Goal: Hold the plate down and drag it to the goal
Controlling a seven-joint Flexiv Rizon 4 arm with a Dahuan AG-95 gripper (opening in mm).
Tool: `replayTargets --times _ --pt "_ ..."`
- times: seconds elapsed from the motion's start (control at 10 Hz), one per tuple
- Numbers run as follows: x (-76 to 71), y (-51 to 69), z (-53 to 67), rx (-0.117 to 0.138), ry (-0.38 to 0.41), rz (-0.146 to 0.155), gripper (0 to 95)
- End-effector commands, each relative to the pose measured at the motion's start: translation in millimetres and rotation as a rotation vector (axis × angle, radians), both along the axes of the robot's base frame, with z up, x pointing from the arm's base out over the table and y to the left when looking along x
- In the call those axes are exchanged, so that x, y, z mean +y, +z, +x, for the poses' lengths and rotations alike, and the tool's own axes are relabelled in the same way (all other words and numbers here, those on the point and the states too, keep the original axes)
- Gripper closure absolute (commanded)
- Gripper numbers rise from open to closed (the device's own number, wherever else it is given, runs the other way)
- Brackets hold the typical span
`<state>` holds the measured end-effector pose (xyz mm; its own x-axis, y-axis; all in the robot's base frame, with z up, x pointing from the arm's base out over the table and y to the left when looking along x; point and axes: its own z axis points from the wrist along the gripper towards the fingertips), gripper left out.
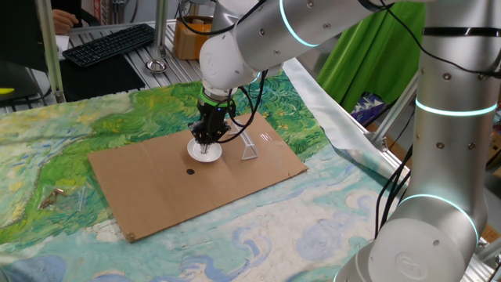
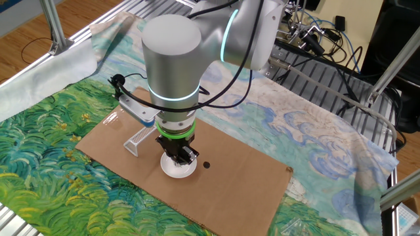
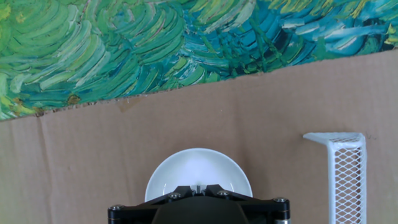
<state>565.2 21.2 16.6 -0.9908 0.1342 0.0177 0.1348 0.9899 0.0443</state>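
The plate [image 1: 207, 151] is a small round white dish lying on the brown cardboard sheet [image 1: 156, 196]. My gripper [image 1: 207, 144] points straight down with its jaws shut, and the tips press on the plate's middle. From the other side the plate [image 2: 178, 168] shows under the gripper [image 2: 178, 159]. In the hand view the plate [image 3: 198, 171] fills the lower centre, half hidden by the gripper body [image 3: 198, 186]. The goal [image 1: 250, 147] is a pale angled bracket standing just right of the plate. It appears as the goal [image 2: 139, 139] and the goal [image 3: 346, 167] in the other views.
A small black dot [image 1: 190, 171] marks the cardboard left of the plate. The cardboard lies on a green and blue painted cloth [image 1: 70, 149]. A clear plastic piece [image 1: 78, 198] rests on the cloth at the left. A keyboard [image 1: 109, 43] sits at the back.
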Motion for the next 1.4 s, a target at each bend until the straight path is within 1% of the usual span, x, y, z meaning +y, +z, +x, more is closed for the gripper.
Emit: replayTargets --times 0.1,0.5,1.4 --pt "-0.6 -1.0 0.3 -0.003 0.003 -0.002 95.0" --pt "-3.1 -3.2 1.2 -0.006 0.013 -0.008 95.0" --pt "-6.9 -3.3 1.3 -0.009 0.026 -0.020 95.0"
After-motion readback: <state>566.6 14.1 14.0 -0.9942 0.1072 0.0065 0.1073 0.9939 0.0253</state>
